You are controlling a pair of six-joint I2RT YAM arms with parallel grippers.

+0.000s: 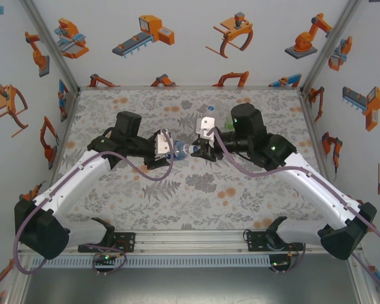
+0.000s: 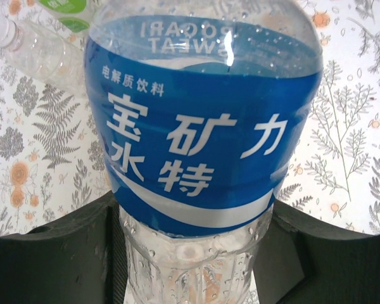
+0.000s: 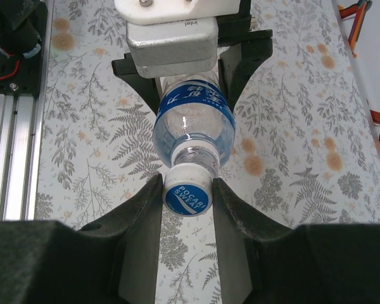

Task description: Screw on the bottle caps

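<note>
A see-through bottle with a blue label (image 2: 202,145) is held tilted above the table, neck end higher, its lower body clamped between the black fingers of my left gripper (image 2: 190,253). From above, this bottle (image 1: 180,151) bridges the left gripper (image 1: 166,151) and the right gripper (image 1: 199,151). In the right wrist view the bottle (image 3: 194,117) points its neck at me. A white bottle cap with a blue top (image 3: 188,192) sits on that neck. My right gripper (image 3: 188,190) is shut on the cap, one finger (image 3: 142,215) on each side.
A clear bottle (image 2: 38,54) and a green-labelled bottle (image 2: 69,12) stand on the floral table (image 2: 44,158) beyond the held one. Printed walls (image 1: 196,38) enclose the table on three sides. A metal rail (image 3: 12,152) runs along the near edge.
</note>
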